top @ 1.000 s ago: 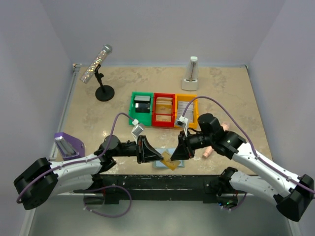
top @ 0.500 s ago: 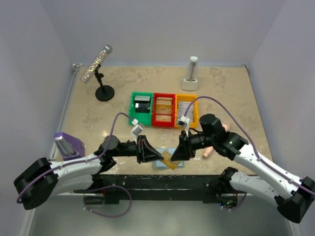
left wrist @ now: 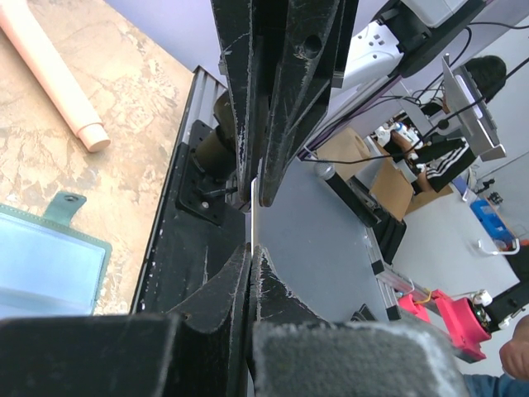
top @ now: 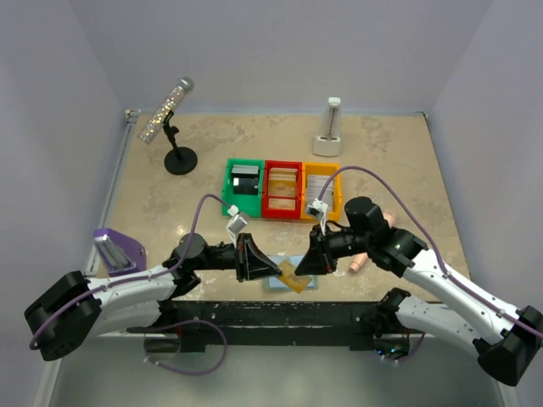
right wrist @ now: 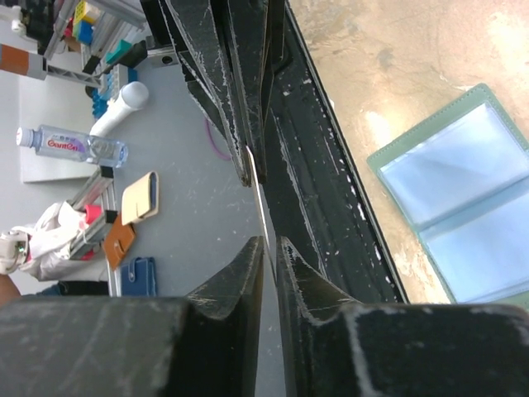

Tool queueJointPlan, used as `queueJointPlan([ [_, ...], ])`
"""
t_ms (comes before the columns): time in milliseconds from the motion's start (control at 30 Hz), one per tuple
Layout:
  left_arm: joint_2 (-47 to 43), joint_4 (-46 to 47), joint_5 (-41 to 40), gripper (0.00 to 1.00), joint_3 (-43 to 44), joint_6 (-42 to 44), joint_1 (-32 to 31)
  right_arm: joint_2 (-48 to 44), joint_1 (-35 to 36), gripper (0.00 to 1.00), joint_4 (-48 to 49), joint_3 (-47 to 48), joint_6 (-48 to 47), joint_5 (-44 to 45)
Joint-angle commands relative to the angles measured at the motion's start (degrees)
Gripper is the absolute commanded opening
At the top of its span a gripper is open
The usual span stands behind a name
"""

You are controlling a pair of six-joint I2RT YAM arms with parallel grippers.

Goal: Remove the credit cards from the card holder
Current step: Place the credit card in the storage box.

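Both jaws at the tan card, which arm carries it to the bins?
Right, marginally. Only the left jaws clamp the tan card; the right wrist sits beside the yellow bin, the left wrist farther from any bin.

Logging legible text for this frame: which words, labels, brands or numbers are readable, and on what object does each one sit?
Water bottle: red brand lettering on its label, too blurred to read with certainty.
Tan card: no print readable.
Binned cards: any print is too small to read.
Card holder: no text visible.
Nothing else legible in any view.
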Motion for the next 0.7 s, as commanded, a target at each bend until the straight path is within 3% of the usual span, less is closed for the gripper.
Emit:
queueJointPlan([
  [0,0.28,4.29,-0.12,0.00,-0.47,-0.34,0.16,-0.96,-0.75,0.20,2.54,-0.25,0.96,0.87],
  [433,0.81,4.47,0.23,0.00,-0.30,-0.34,0.16,-1.48,-1.72,0.16,3.15,-0.78,1.40,0.70],
  [667,1.51,5.17,0.41,0.00,-0.21,-0.61,0.16,-1.57,-1.81,0.00,3.85,-1.13,1.66,0.18],
])
